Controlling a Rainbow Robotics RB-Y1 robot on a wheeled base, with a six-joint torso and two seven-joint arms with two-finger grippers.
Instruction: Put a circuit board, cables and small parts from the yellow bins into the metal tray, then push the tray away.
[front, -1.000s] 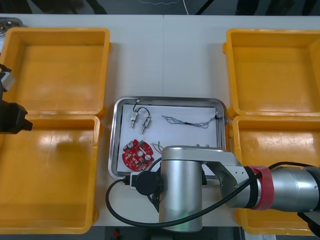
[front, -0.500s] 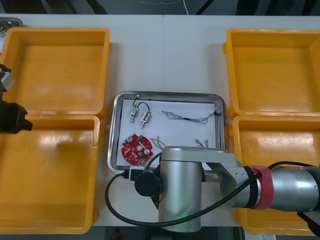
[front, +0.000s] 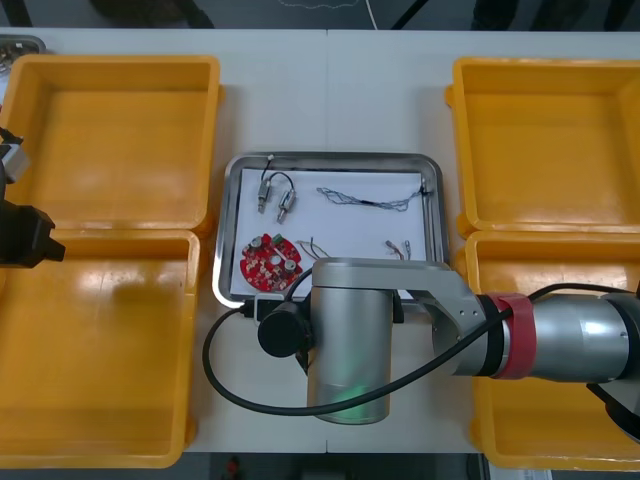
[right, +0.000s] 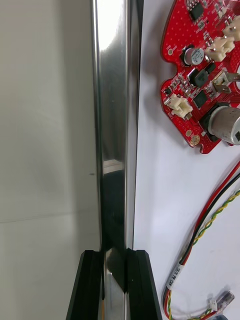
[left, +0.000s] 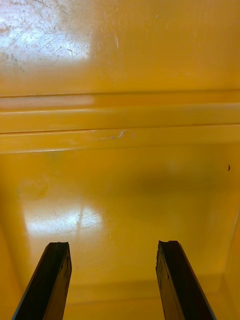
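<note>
Tray (front: 330, 157) slid farther fwd, R end effector (right: 114, 254) clamped on its rim; L end effector (left: 112, 245) apart over yellow bin (left: 120, 190).

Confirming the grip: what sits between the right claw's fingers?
The shiny metal tray's rim; the right claw is shut on it, per the right wrist view.

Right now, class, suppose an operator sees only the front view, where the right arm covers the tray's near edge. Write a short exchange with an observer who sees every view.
Operator: What is under that right arm?
Observer: The right gripper is shut on the rim of the metal tray, one finger each side.
Operator: Anything near its fingers?
Observer: The red and yellow cable lies just inside the rim, beside them.
Operator: And the left side?
Observer: The left gripper is open above a bare yellow bin.
</note>
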